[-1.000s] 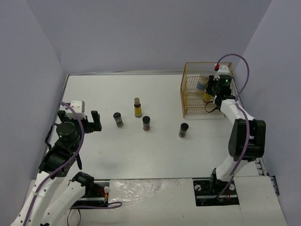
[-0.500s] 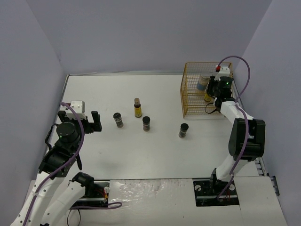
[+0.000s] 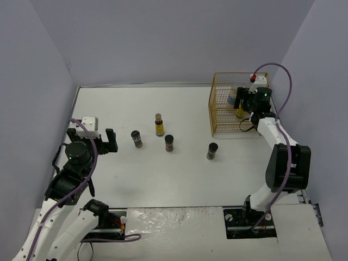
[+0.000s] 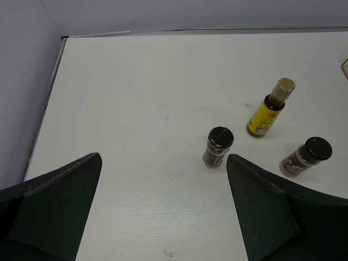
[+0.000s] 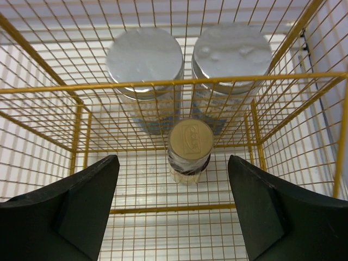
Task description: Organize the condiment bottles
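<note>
Inside the yellow wire rack (image 3: 223, 117) at the table's right rear, a wide white grey-lidded jar (image 5: 144, 57) and a second grey-lidded jar (image 5: 232, 51) are stood side by side. A slim gold-capped yellow-labelled bottle (image 5: 190, 142) is placed just before them. On the white table (image 3: 163, 179), another slim yellow-labelled bottle (image 3: 159, 124) and three short dark black-lidded jars (image 3: 136, 138) (image 3: 169, 143) (image 3: 212, 150) are set upright, apart. The right gripper (image 3: 243, 106) is held above the rack, jaws spread, nothing grasped. The left gripper (image 4: 163, 157) is likewise held spread and empty.

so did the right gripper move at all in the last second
Yes: the right gripper has drawn back slightly rightward, away from the yellow wire rack, leaving the slim bottle inside.
</note>
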Available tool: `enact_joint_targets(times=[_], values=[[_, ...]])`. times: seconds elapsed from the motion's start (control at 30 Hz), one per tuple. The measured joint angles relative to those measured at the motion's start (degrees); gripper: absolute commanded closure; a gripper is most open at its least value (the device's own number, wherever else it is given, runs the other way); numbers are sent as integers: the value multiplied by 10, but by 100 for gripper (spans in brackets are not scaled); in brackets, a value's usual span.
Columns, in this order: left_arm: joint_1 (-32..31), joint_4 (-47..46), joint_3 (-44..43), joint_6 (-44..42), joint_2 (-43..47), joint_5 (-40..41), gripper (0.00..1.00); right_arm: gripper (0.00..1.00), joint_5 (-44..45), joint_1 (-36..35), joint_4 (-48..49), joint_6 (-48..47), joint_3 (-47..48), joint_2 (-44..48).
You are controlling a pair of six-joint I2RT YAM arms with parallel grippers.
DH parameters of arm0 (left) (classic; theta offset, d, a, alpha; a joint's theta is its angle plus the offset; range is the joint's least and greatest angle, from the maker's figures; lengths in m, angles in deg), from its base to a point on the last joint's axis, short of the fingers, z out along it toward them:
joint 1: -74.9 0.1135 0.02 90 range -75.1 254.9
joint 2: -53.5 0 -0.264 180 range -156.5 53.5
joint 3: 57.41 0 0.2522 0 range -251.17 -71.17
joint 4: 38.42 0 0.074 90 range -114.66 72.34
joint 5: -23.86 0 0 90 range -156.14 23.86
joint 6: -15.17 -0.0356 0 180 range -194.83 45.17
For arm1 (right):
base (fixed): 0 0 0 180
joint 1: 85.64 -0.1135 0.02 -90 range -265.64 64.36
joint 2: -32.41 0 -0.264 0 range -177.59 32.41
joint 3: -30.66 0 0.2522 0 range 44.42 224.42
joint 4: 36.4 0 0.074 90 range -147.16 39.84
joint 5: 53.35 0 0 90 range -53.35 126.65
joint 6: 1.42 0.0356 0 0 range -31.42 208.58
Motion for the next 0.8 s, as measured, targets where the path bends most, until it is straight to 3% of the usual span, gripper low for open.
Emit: enact_joint_targets(times=[0.23, 0.43, 0.63, 0.8], values=[[0, 0, 0, 0, 0, 0, 3, 7, -35, -20, -73, 1, 39, 113], [0, 0, 0, 0, 0, 0, 3, 3, -74, -160, -83, -2, 51, 175], [0, 0, 0, 0, -2, 0, 3, 2, -116, -282, -40, 5, 29, 144], [0, 0, 0, 0, -5, -1, 3, 3, -129, -351, 12, 8, 33, 39]])
